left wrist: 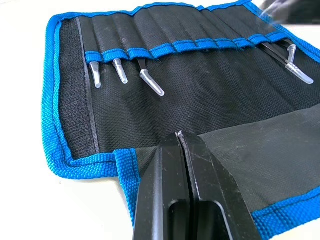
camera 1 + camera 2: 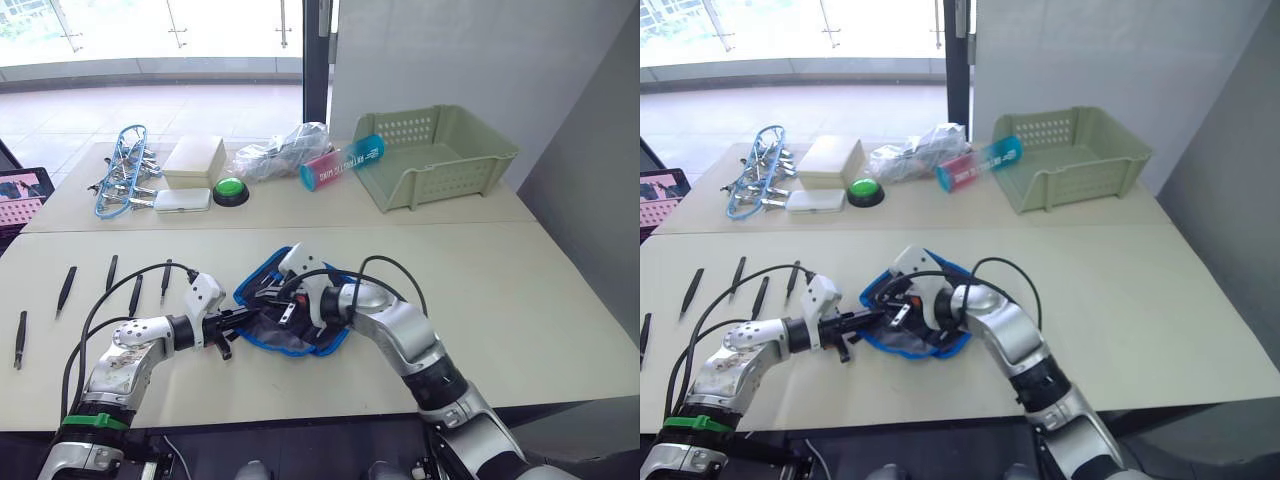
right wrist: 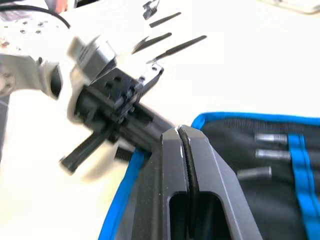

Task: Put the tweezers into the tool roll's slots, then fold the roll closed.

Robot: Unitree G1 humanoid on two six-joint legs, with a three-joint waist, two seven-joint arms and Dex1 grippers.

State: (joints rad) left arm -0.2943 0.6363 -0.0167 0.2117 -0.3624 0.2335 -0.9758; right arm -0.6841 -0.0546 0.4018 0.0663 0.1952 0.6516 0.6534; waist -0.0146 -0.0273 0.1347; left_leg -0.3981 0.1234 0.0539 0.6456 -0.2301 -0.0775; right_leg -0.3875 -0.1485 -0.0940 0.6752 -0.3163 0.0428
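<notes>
The tool roll (image 2: 292, 340) lies open and rumpled at the middle of the near table. Its slots (image 1: 165, 25) hold capped tweezers (image 1: 150, 82), three at one end and two at the other. Several loose black tweezers (image 2: 66, 288) lie on the table to the left of the roll. My left gripper (image 2: 243, 318) reaches in from the left and is shut on the roll's flap corner (image 1: 225, 150). My right gripper (image 2: 272, 293) is shut in the air above the roll, higher than the left gripper's fingers (image 3: 145, 127).
On the far table stand a green basket (image 2: 440, 155), a tube (image 2: 340, 165), a plastic bag (image 2: 280, 155), a green button (image 2: 231, 190), a white box (image 2: 195, 160), a white case (image 2: 182, 200) and a blue clip bundle (image 2: 122, 170). A tablet (image 2: 20, 195) sits at the far left.
</notes>
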